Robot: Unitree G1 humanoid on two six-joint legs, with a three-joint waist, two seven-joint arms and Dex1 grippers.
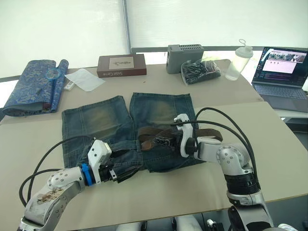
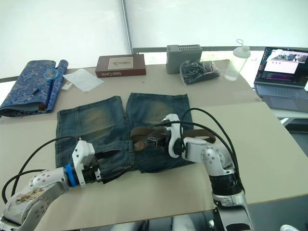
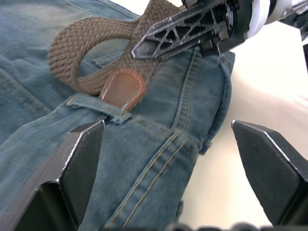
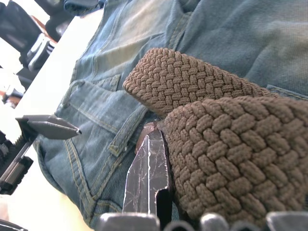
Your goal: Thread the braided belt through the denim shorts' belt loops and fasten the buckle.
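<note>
One beige table [image 1: 269,144] carries the denim shorts [image 1: 103,120] at centre. Beyond the shorts: brown box [image 1: 121,65], grey box [image 1: 185,51], bottle [image 1: 238,60], laptop [image 1: 281,72]. Left wrist view — left gripper [image 3: 168,159] fingers spread over the waistband beside a belt loop [image 3: 98,107]. Right wrist view — right gripper [image 4: 159,159] pinches the braided belt [image 4: 216,139], which lies looped on the shorts.

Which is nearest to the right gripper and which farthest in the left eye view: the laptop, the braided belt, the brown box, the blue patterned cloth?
1. The braided belt, at the right gripper on the denim shorts.
2. The brown box, far table edge.
3. The laptop, far right.
4. The blue patterned cloth, far left.
The cloth and laptop are close to call.
</note>
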